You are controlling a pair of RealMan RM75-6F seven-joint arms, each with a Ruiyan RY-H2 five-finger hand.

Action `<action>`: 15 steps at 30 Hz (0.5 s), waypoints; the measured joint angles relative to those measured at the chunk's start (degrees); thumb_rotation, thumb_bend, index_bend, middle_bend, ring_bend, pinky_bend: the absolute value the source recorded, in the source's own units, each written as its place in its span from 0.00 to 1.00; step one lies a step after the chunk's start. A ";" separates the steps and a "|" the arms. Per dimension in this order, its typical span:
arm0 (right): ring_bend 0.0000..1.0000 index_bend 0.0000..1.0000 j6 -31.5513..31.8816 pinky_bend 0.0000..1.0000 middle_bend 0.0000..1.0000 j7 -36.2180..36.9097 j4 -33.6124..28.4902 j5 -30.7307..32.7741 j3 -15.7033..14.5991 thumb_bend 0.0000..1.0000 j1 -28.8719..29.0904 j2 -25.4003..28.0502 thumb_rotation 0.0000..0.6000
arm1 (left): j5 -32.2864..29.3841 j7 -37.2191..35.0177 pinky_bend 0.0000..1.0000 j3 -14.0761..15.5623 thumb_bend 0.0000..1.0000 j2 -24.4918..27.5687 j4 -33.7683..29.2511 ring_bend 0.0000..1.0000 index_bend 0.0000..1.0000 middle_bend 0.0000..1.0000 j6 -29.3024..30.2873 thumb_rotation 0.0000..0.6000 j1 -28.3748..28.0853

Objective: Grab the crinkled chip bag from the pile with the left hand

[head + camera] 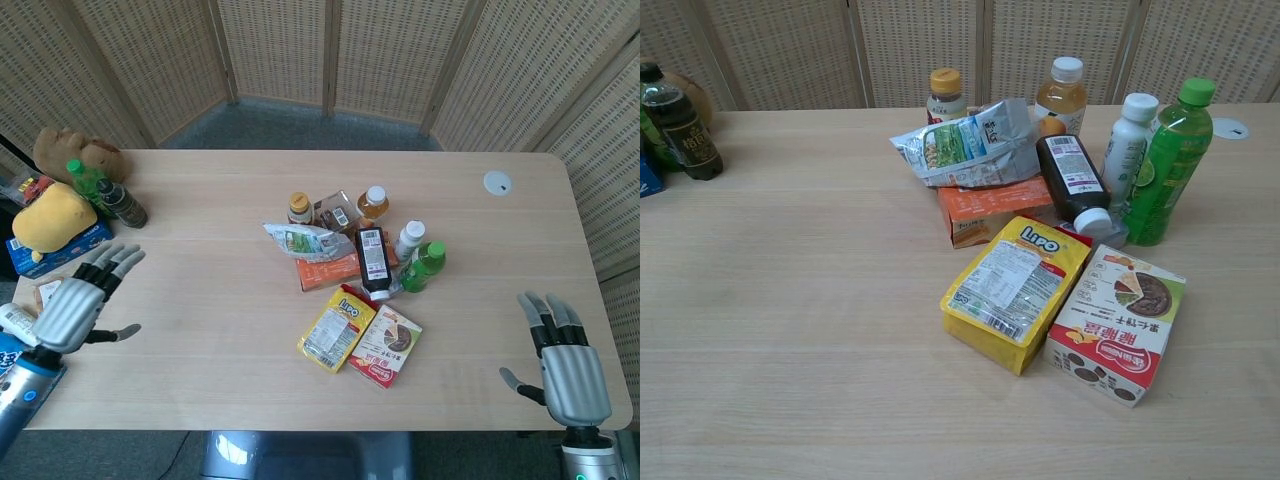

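The crinkled silver chip bag (305, 241) (968, 146) lies on top of the pile at mid-table, resting on an orange box (327, 271) (990, 208). My left hand (75, 304) hovers over the table's left side, far to the left of the pile, its fingers spread and holding nothing. At the table's front right corner my right hand (566, 363) is also spread and empty. Neither hand shows in the chest view.
Around the bag stand several bottles, including a green one (424, 265) (1171, 161) and a dark one lying down (372, 257) (1073, 184). A yellow packet (337, 327) (1015, 288) and red-and-white box (386, 345) (1118, 321) lie in front. Toys, bottles and boxes crowd the left edge (60, 215).
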 measured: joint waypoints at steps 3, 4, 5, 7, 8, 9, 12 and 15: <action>0.00 0.00 -0.09 0.00 0.00 0.58 -0.10 0.03 -0.02 0.00 0.02 0.31 1.00 | -1.36 5.76 0.00 -2.18 0.00 -1.90 -1.50 0.00 0.00 0.00 -4.24 1.00 -3.80; 0.00 0.00 -0.11 0.00 0.00 0.76 -0.14 0.02 -0.03 0.00 0.03 0.42 1.00 | -2.07 7.63 0.00 -2.85 0.00 -2.73 -1.74 0.00 0.00 0.00 -5.67 1.00 -5.00; 0.00 0.00 -0.12 0.00 0.00 0.98 -0.18 0.02 -0.04 0.00 0.03 0.56 1.00 | -3.30 10.13 0.00 -3.73 0.00 -3.99 -1.92 0.00 0.00 0.00 -7.70 1.00 -6.59; 0.00 0.00 -0.12 0.00 0.00 1.35 -0.25 0.08 -0.02 0.00 0.03 0.74 1.00 | -5.85 13.64 0.00 -4.98 0.00 -6.06 -1.92 0.00 0.00 0.00 -10.68 1.00 -8.86; 0.00 0.00 -0.11 0.00 0.00 1.60 -0.28 0.16 0.03 0.00 0.03 0.88 1.00 | -7.85 15.82 0.00 -5.80 0.00 -7.52 -1.78 0.00 0.00 0.00 -12.55 1.00 -10.36; 0.00 0.00 -0.10 0.00 0.00 1.76 -0.28 0.23 0.08 0.00 0.04 0.98 1.00 | -9.42 17.45 0.00 -6.41 0.00 -8.69 -1.58 0.00 0.00 0.00 -13.90 1.00 -11.54; 0.00 0.00 -0.12 0.00 0.00 2.21 -0.35 0.60 0.26 0.00 0.09 1.16 1.00 | -14.12 22.99 0.00 -8.25 0.00 -12.30 -0.53 0.00 0.00 0.00 -17.48 1.00 -15.18; 0.00 0.00 -0.30 0.00 0.00 2.46 -0.35 0.91 0.35 0.00 0.17 1.26 1.00 | -18.88 28.55 0.00 -9.99 0.00 -15.94 0.93 0.00 0.00 0.00 -20.10 1.00 -18.77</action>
